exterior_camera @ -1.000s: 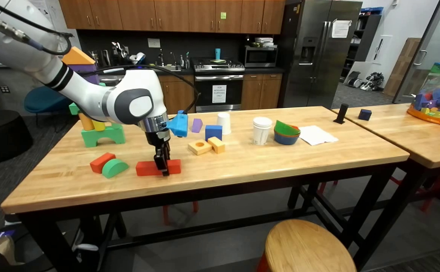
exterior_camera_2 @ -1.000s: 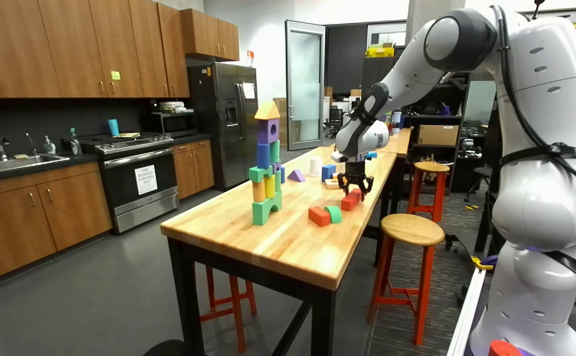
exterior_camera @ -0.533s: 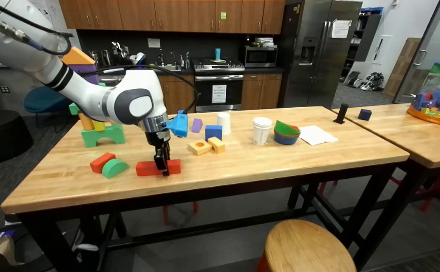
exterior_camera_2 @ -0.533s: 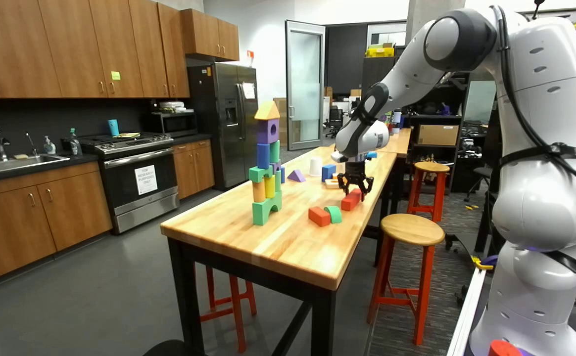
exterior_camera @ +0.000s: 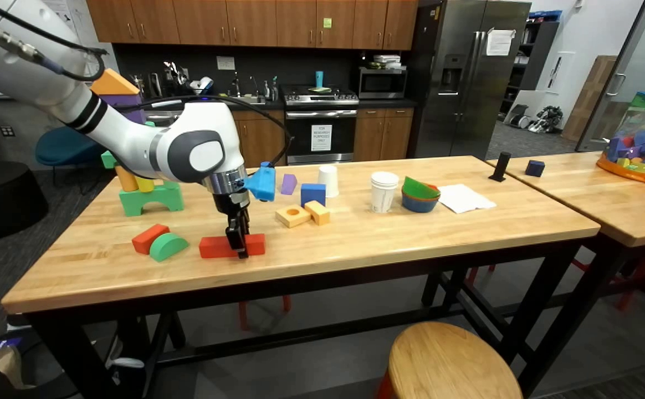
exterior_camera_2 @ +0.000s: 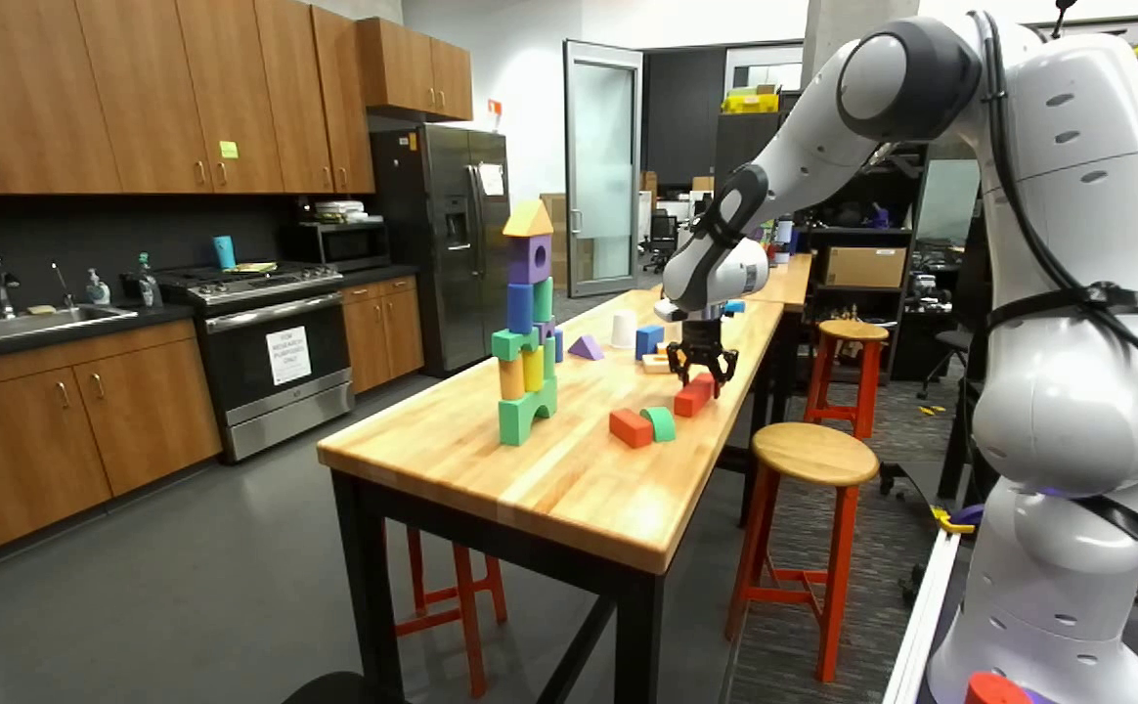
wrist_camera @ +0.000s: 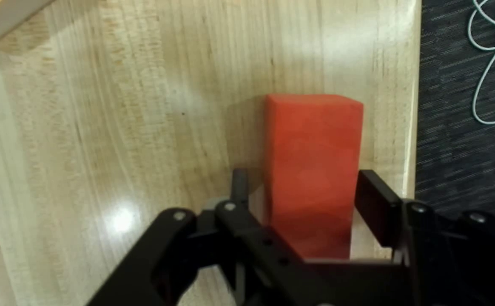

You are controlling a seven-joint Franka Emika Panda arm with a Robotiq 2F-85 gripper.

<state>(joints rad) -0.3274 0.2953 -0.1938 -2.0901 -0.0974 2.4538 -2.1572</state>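
A long red block (exterior_camera: 215,247) lies on the wooden table near its front edge; it also shows in the wrist view (wrist_camera: 315,148). My gripper (wrist_camera: 302,180) points down and straddles the block, one finger on each side. The jaws stand open, with a gap between the block and the left finger (wrist_camera: 240,182); the other finger is close to the block's right side, and I cannot tell whether it touches. In an exterior view the gripper (exterior_camera_2: 703,386) is low over the block. A shorter red block (exterior_camera: 149,238) and a green half-round block (exterior_camera: 168,247) lie beside it.
A tall tower of colored blocks (exterior_camera_2: 533,259) stands on the table (exterior_camera_2: 491,479). A yellow block with a hole (exterior_camera: 293,216), a blue block (exterior_camera: 313,194), a purple wedge (exterior_camera_2: 586,347), white cups (exterior_camera: 384,191), bowls (exterior_camera: 419,204) and paper (exterior_camera: 465,198) lie farther along.
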